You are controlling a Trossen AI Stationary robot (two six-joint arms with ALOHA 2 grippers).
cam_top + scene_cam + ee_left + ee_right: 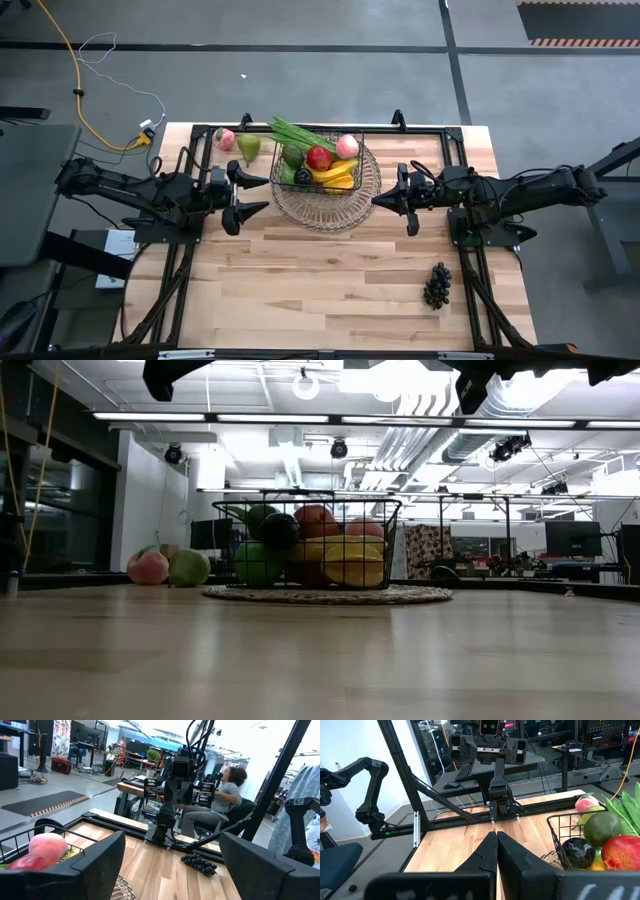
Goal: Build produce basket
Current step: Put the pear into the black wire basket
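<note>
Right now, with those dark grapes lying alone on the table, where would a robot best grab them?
From straight above, closing across the narrow width of the dark grapes. The bunch lies flat and elongated on bare table, nothing beside it, so a top-down approach looks clear. The right gripper is likely better placed; its fingers are shut and would need opening first.

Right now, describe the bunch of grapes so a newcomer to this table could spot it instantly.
Start at the wooden table and find the wire basket of fruit at its far middle. From there go to the near corner on the right arm's side, where the grapes lie alone on bare wood. They are a dark, knobbly cluster, while the peach and pear sit far off beside the basket.
</note>
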